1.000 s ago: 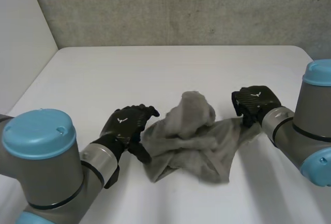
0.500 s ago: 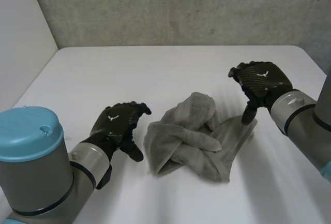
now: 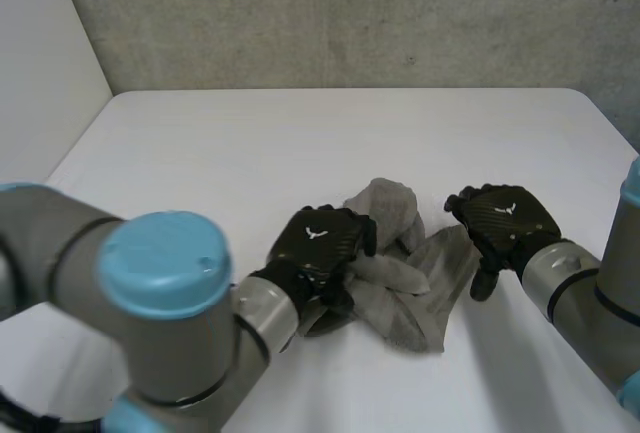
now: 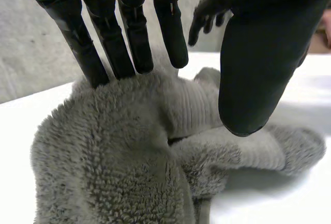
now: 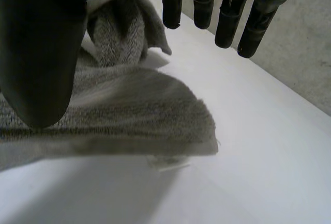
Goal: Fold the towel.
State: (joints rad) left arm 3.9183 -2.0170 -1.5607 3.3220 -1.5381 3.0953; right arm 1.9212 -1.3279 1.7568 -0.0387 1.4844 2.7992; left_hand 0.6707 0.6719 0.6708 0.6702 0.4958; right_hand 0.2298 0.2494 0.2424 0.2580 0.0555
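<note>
Towel: the grey towel (image 3: 395,273) sits in a crumpled heap on the table, bunched into a hump with one flatter flap trailing off toward the right hand. Nowhere near folded yet.
Left hand: the left hand (image 3: 320,243) is on the towel's left side, over the hump. Its fingers are straight and the thumb is held well off, so it's wide and grabbing nothing. Can't quite tell if the fingertips press into the pile or just hover on it.
Right hand: the right hand (image 3: 500,218) is at the towel's right edge, right above that flat flap's corner. Fingers are out straight and the thumb is apart, so it's wide too, with nothing pinched.
Feel: looks like thick, fluffy terry, so I'd guess it's soft, floppy and light. It'll sag and drag instead of holding a shape, but the nap should grip fine.
Where to grab: I'd pinch the corners. The right flap's corner is exposed, but the left one seems buried in the hump and needs digging out first.
Table: the white table (image 3: 300,143) is smooth and bare all around the towel, so the cloth will probably slide easily.
Room: a rough grey wall (image 3: 350,13) stands beyond the towel, past the table's far edge.
</note>
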